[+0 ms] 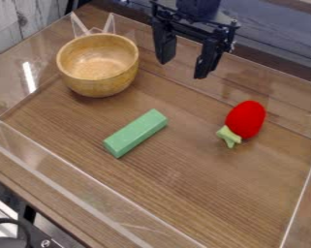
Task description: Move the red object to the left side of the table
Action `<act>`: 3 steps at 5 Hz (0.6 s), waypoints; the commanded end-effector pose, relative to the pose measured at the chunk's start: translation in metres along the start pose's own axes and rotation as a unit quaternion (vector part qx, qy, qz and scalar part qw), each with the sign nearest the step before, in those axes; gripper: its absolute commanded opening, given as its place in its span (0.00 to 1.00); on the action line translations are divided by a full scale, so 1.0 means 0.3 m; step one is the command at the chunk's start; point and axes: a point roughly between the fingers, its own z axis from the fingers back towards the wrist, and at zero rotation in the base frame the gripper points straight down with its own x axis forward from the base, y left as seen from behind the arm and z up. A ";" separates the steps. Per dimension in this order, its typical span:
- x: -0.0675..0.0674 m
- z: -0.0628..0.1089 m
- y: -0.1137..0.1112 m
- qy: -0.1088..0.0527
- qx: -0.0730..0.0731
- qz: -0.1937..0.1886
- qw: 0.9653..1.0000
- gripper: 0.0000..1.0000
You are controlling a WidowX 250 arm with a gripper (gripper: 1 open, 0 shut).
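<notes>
The red object (246, 119) is a small strawberry-shaped toy with a green leafy end pointing toward the front, lying on the right part of the brown wood-grain table (184, 179). My gripper (184, 60) hangs at the back centre, pointing down, open, with nothing between its black fingers (162, 46). It stands well behind and to the left of the red object, apart from it.
A wooden bowl (98, 64) sits at the back left. A green rectangular block (136, 133) lies diagonally in the middle. Low clear plastic walls (132, 208) border the tabletop on all sides.
</notes>
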 end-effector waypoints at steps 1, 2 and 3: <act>0.010 -0.026 -0.031 0.008 0.000 -0.016 1.000 1.00; 0.019 -0.070 -0.089 0.014 -0.005 -0.083 0.996 1.00; 0.033 -0.107 -0.151 0.014 -0.009 -0.135 0.991 1.00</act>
